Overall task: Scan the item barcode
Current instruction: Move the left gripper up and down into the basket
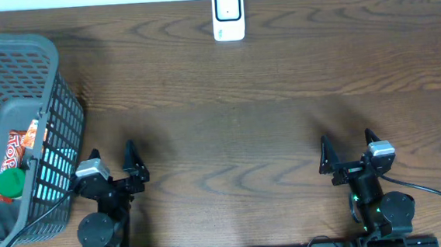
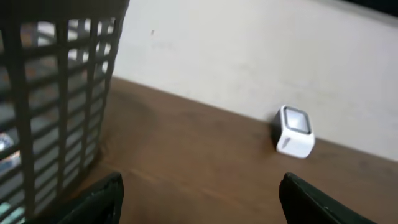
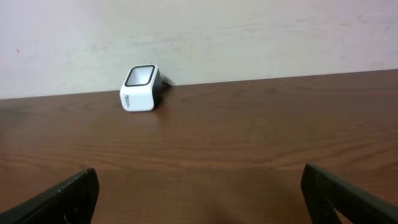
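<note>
The red foil snack packet (image 1: 16,144) lies inside the grey slatted plastic basket (image 1: 60,139) at frame left, just left of the nearer left end effector (image 1: 112,153). It and the right end effector (image 1: 348,141) stand released, empty.

Dark wooden table (image 1: 265,97) — pale wall (image 3: 249,37) behind

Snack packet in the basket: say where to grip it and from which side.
Probably pinch the snack packet by its free end, away from the green cap, coming straight down with the open left gripper: the walls of the basket block every side.
</note>
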Tool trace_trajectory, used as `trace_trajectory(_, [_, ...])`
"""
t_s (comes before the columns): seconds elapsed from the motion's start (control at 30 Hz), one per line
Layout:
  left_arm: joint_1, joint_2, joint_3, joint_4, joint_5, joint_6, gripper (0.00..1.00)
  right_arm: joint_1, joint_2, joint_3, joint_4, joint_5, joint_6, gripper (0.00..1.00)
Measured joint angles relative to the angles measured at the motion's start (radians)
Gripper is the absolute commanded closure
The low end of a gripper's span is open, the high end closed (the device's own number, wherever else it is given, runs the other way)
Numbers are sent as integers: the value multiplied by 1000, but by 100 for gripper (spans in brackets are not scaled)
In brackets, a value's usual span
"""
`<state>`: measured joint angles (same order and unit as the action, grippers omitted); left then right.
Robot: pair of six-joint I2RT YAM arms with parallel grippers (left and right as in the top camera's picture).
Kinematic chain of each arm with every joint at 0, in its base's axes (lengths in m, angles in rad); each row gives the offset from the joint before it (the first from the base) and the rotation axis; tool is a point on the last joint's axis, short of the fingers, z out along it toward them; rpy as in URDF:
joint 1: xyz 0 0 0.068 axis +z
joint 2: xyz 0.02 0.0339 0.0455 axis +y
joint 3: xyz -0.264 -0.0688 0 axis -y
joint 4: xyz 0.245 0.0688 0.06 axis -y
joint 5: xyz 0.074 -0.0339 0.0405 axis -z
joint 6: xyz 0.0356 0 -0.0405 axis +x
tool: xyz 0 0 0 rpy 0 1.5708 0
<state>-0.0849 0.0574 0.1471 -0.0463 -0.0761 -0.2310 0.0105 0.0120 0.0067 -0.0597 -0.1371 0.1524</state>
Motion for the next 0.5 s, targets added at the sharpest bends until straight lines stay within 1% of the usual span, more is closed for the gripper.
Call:
trace_trajectory(0.17, [0,46,52,-26,69,0,19,0,0,0,0,0,0,1])
trace_trajectory(0.37, [0,212,200,-77,161,0,20,0,0,0,0,0,0,1])
trace_trajectory(0.47, [0,313,317,-160,193,-2,20,0,0,0,-1,0,0,1])
trace_trajectory(0.5, [0,348,365,-212,200,-4,20,0,0,0,-1,0,0,1])
